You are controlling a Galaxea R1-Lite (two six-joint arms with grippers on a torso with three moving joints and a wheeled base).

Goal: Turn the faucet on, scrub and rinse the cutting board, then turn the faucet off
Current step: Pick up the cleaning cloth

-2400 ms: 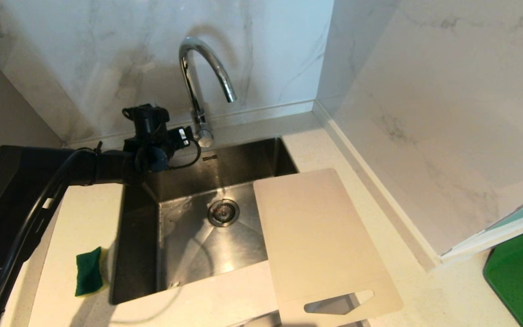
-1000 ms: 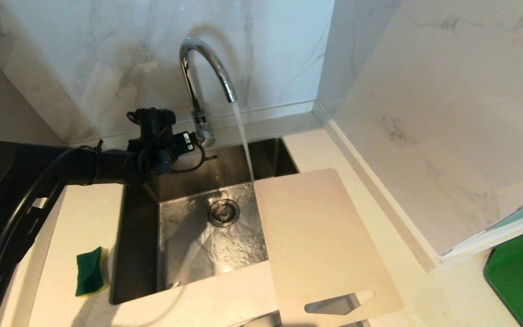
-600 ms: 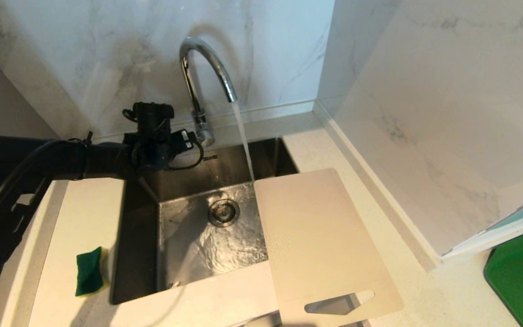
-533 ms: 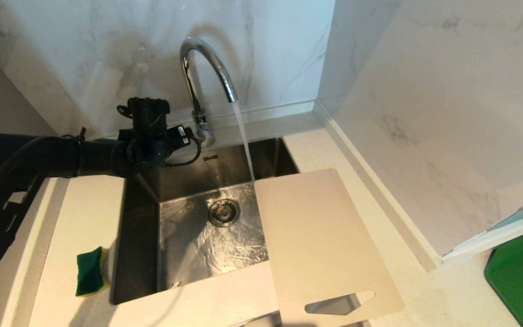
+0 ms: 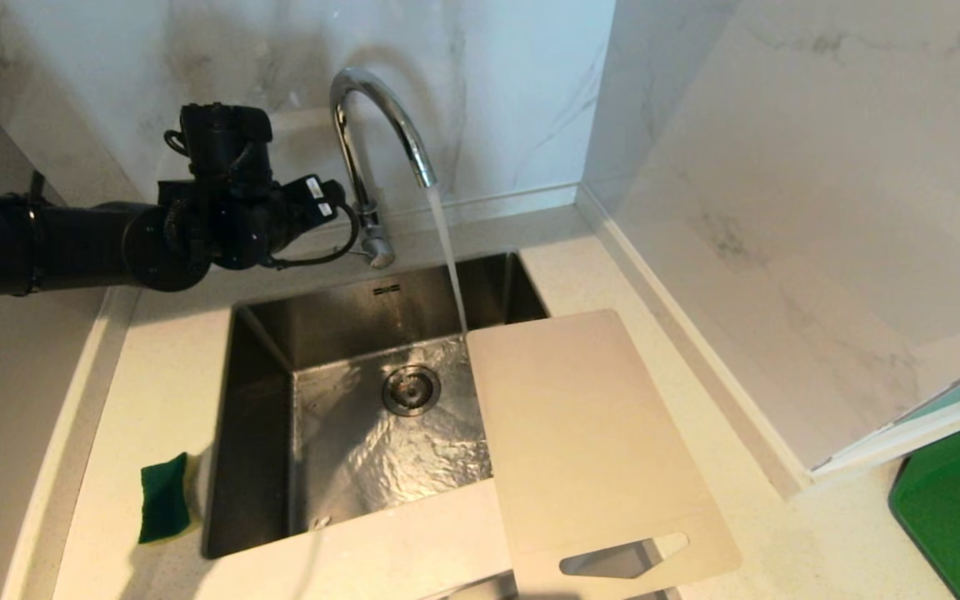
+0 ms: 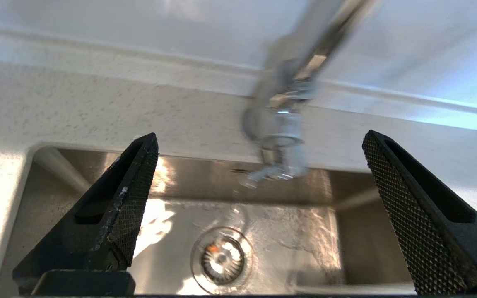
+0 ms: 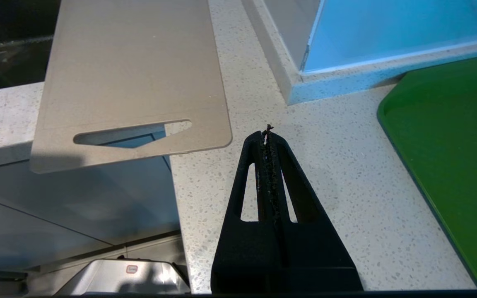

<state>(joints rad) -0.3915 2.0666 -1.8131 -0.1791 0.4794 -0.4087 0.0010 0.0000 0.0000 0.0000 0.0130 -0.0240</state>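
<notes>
Water runs from the chrome faucet (image 5: 380, 125) in a steady stream into the sink, landing just beside the far corner of the cutting board (image 5: 588, 433). The off-white board lies across the sink's right side and the counter, its handle slot nearest me. My left gripper (image 5: 326, 204) hovers left of the faucet stem, above the counter's back edge. It is open and empty (image 6: 260, 135), the faucet (image 6: 288, 103) and its thin lever (image 6: 259, 176) ahead between the fingers without contact. My right gripper (image 7: 266, 134) is shut and empty above the counter, near the board's handle end (image 7: 131, 66).
A green and yellow sponge (image 5: 163, 497) lies on the counter left of the steel sink (image 5: 255, 433). The drain (image 5: 410, 389) is wet. A dark green flat tray (image 5: 955, 508) sits at the far right. Marble walls close in behind and to the right.
The water started flowing while my left gripper was at the faucet's base. Since then the left arm has lifted and drawn back to the left, away from the lever.
</notes>
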